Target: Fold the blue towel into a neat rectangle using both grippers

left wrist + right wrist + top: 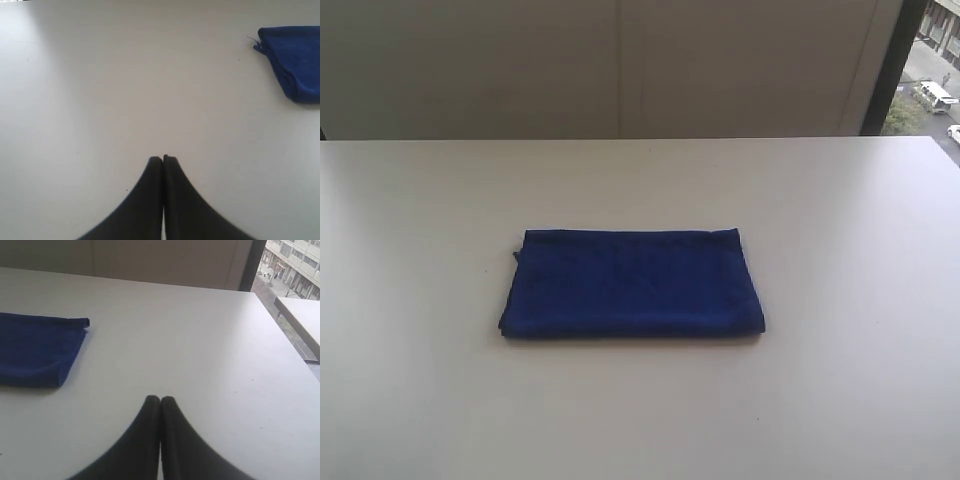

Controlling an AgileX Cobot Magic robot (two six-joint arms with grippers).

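At the left gripper [163, 159] the black fingers are pressed together and nothing is held between them; only bare white tabletop [100, 100] is seen beneath. The same is seen at the right gripper [160, 399]: fingers closed tip to tip, empty. Neither gripper is caught in the exterior view, so both are judged to be clear of the work area.

The deep royal-blue fuzzy microfibre towel [632, 285] is seen well apart from both grippers. One short end is caught at the edge of the left wrist view, the other in the right wrist view. No contact is made with either gripper.

The towel is laid flat near the middle of the tabletop, folded into a wide rectangle. Stacked layers are visible at the short ends, and the near long edge reads as a rounded fold. Edges are roughly aligned. A frayed thread or tag is seen at one far corner, too small to tell which.

Status, as judged: folding is done or nearly done. No loose flap is seen. At most, minor squaring of corners is left. Whether another fold is intended cannot be told.
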